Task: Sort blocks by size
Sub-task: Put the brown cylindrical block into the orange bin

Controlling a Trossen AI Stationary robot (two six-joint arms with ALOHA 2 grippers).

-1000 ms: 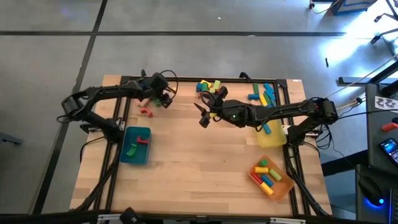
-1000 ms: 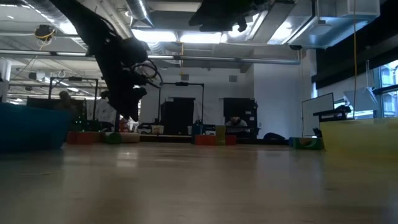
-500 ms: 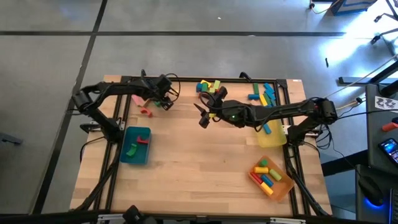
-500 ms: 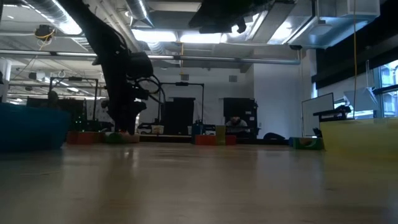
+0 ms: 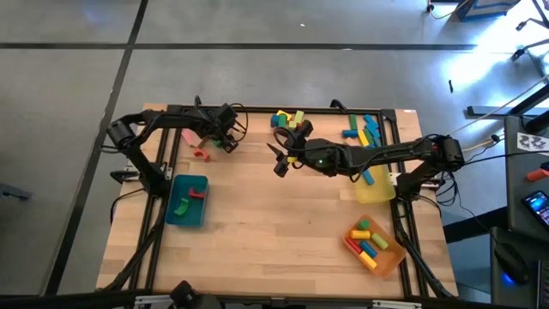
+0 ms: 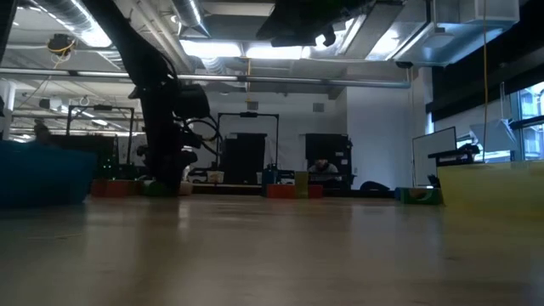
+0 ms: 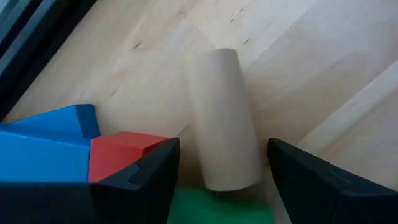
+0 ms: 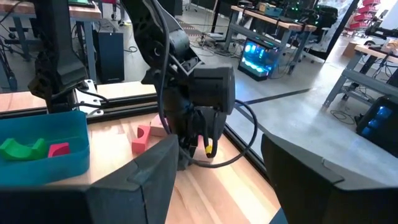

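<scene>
the left gripper (image 7: 217, 180), spread, straddles a pale cylinder (image 7: 222, 118) whose long axis runs straight ahead between its fingers.

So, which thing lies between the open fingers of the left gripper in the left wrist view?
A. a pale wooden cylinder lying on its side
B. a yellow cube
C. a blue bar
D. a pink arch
A: in the left wrist view the pale wooden cylinder lies on its side on the table, in the gap between the two dark fingers of the left gripper.
</scene>
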